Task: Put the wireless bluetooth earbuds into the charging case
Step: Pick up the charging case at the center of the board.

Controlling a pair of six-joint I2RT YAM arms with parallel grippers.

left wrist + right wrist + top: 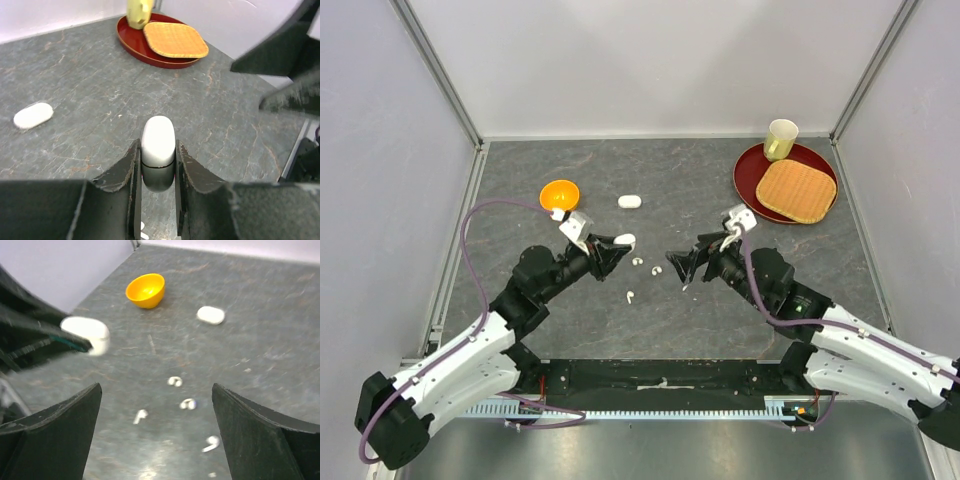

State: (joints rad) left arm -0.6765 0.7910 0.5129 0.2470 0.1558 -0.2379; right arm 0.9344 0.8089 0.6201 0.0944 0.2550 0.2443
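My left gripper (623, 243) is shut on a small white charging case (158, 145), its lid closed, and holds it above the table. The held case also shows in the right wrist view (86, 331). A second white case (629, 201) lies closed farther back; it shows in the left wrist view (33, 115) too. Several tiny white earbuds lie loose on the grey table between my grippers: one (174, 381), one (188, 403), one (140, 415) and one (212, 442). My right gripper (156, 387) is open and empty, just above and right of them (678, 270).
An orange bowl (559, 195) stands at the back left. A red tray (750, 180) at the back right holds a woven mat (796, 190) and a pale yellow cup (780, 139). Walls enclose the table on three sides.
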